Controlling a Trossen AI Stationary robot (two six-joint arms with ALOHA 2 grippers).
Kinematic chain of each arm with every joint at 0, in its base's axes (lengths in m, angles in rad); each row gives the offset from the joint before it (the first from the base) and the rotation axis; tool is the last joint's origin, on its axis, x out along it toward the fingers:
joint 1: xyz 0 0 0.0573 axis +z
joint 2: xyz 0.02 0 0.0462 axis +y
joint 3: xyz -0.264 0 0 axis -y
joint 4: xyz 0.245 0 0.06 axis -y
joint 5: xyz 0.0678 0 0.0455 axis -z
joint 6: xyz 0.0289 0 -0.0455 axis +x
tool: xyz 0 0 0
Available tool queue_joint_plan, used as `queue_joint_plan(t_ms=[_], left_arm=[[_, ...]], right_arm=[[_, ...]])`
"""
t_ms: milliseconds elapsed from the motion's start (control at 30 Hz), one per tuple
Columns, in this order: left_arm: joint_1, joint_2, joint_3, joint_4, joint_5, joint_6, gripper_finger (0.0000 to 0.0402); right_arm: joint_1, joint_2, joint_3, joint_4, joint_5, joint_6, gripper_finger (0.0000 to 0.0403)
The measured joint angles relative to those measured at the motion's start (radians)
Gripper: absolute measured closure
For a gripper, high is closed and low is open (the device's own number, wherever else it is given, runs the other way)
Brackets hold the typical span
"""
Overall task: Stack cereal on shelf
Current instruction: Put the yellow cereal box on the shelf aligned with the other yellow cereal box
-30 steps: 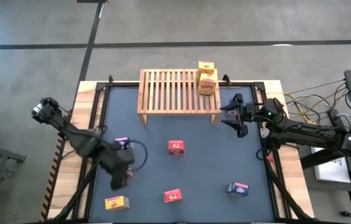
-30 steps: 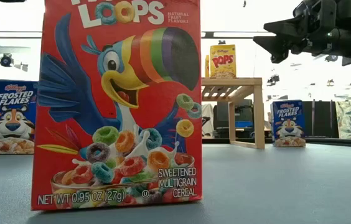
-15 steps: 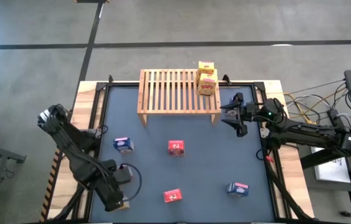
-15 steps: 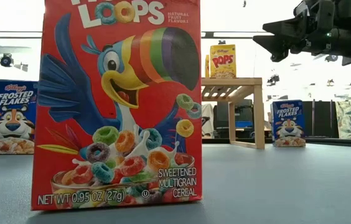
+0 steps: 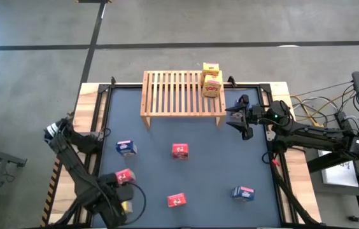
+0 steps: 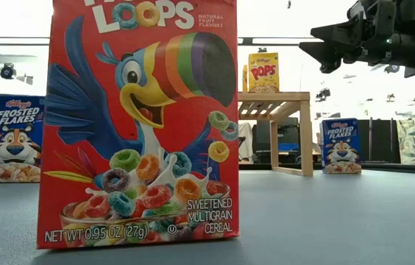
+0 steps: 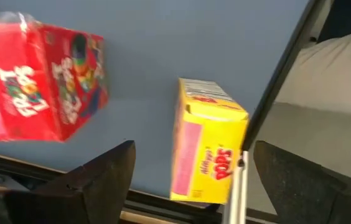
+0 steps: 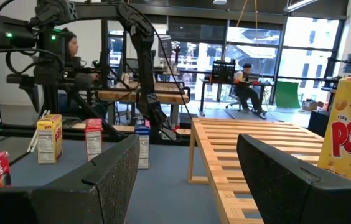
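A yellow cereal box (image 7: 206,149) lies on the dark mat at the near left corner. My left gripper (image 7: 191,186) hangs over it, pointing down and open, one finger on either side and apart from it. In the high view the gripper (image 5: 117,205) covers most of that box (image 5: 127,207). A red box (image 5: 123,176) stands just beyond it. The wooden shelf (image 5: 176,94) at the far edge carries yellow boxes (image 5: 211,83) at its right end. My right gripper (image 5: 238,118) waits open and level beside the shelf's right end.
Loose boxes stand on the mat: blue (image 5: 126,147), red (image 5: 180,151), red (image 5: 176,200), blue (image 5: 243,193). The mat's black frame (image 7: 275,93) runs close by the yellow box. Cables (image 5: 319,102) lie right of the table. People sit in the room behind (image 8: 248,78).
My left gripper has swung from beside the blue box toward the table's near edge and sunk a little, ending over the yellow box and covering most of it. The red box that the arm hid now shows.
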Motion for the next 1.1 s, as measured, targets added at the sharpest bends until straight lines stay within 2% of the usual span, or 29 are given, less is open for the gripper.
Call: queue_joint_plan(t_ms=[200, 500, 1100], left_arm=[[-0.05, 0.001, -0.003, 0.038, -0.036, -0.075, 0.0103], [-0.063, 0.034, -0.014, 0.005, -0.055, -0.053, 0.0103], [-0.089, 0.051, -0.055, 0.065, -0.082, -0.072, 0.0106]], right_arm=[[0.0, 0.0, 0.0, 0.0, 0.0, 0.0, 0.0145], [0.0, 0.002, 0.0, -0.001, 0.021, 0.0, 0.0145], [0.0, 0.002, 0.0, -0.003, 0.024, -0.001, 0.0145]])
